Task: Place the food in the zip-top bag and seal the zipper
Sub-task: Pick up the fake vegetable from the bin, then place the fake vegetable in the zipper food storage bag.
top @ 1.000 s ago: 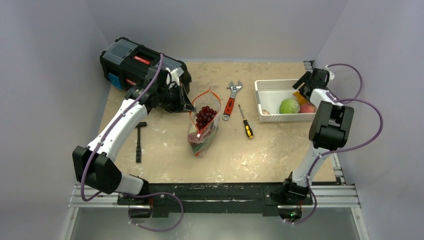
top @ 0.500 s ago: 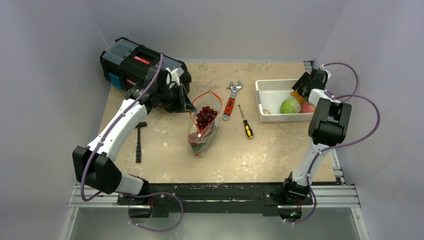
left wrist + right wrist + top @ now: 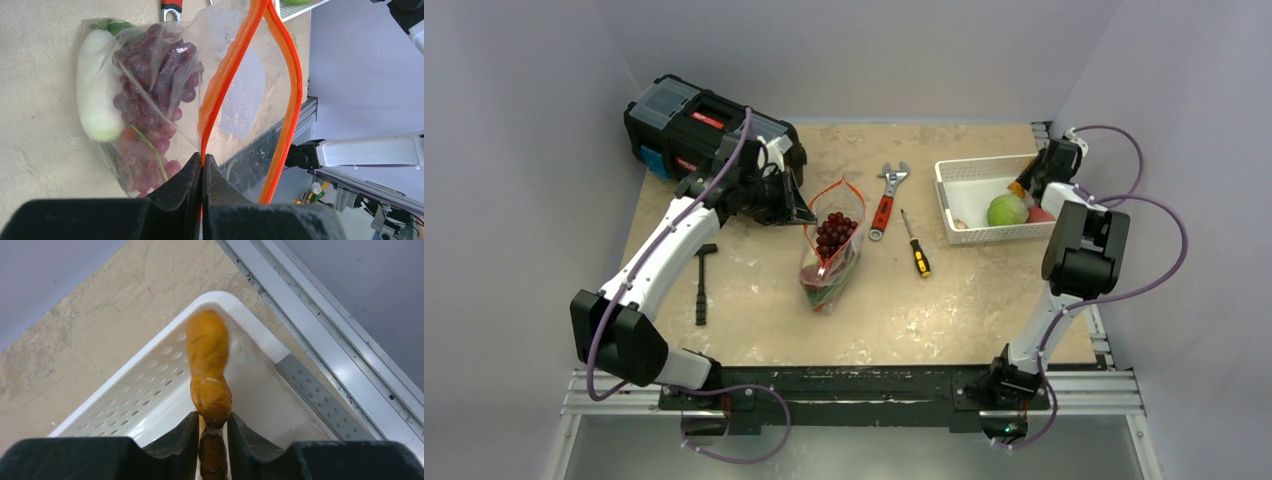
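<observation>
The clear zip-top bag [image 3: 829, 255] lies mid-table with its mouth open. In it are the purple grape bunch [image 3: 155, 75], the white-green radish [image 3: 95, 95] and some greens. My left gripper [image 3: 202, 160] is shut on one side of the orange zipper [image 3: 227, 65], and the strip's other side bows away to the right. My right gripper [image 3: 214, 420] reaches into the far right corner of the white basket [image 3: 145, 390]. Its jaws are closed against the orange piece [image 3: 209, 365], which points up into that corner. The green cabbage [image 3: 1004, 211] and a pink-red fruit [image 3: 1039, 213] also lie in the basket.
A red-handled wrench [image 3: 885, 200] and a yellow-black screwdriver [image 3: 915, 245] lie between the bag and the basket. A black toolbox [image 3: 694, 125] stands at the back left, with a small black hammer [image 3: 703, 280] nearer the front. A metal rail [image 3: 325, 390] runs just beyond the basket.
My right gripper has closed its jaws onto the orange piece in the basket corner. The left arm and the bag have stayed where they were.
</observation>
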Controlling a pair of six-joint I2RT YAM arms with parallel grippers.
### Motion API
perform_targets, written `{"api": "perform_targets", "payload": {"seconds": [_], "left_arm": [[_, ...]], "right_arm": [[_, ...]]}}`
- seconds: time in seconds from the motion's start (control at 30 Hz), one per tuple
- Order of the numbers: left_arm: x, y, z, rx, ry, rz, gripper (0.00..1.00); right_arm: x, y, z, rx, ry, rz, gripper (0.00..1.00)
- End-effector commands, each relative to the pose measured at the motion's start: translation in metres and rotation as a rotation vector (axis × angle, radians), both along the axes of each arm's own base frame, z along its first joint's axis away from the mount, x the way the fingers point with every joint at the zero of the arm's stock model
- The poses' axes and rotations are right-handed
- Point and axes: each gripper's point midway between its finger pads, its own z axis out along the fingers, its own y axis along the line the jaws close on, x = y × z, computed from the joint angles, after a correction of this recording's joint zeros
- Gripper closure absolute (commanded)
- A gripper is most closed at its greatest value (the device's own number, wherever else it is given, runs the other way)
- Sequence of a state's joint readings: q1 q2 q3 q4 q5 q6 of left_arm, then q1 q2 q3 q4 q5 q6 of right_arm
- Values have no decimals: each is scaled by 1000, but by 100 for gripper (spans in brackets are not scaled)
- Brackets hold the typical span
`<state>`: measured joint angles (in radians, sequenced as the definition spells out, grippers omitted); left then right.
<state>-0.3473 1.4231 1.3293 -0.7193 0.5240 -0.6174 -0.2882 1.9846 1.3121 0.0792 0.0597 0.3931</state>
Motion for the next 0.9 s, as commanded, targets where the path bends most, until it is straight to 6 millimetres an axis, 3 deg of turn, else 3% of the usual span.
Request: {"api": "perform_targets", "payload": {"seconds": [0.0, 0.23, 0.4, 0.53, 0.67, 0.87], "left_arm": [[6, -5, 17, -46, -47, -11, 100], [5, -5, 19, -48, -51, -12, 100], [4, -6, 20, -51, -52, -14, 100], [5, -6, 19, -51, -50, -14, 100], [6, -5, 17, -46, -50, -13, 100], [7, -4, 20, -36, -70, -12, 100]], "right_arm": [[6, 2, 64, -19, -166, -10, 76], [-5, 20, 101, 31, -250, -11, 89], [-20, 59, 122, 157, -320, 58, 93], [-37, 111, 143, 253, -379, 169, 96], [-59, 172, 176, 270, -416, 340, 98], [-111, 272, 220, 277, -433, 702, 100]]}}
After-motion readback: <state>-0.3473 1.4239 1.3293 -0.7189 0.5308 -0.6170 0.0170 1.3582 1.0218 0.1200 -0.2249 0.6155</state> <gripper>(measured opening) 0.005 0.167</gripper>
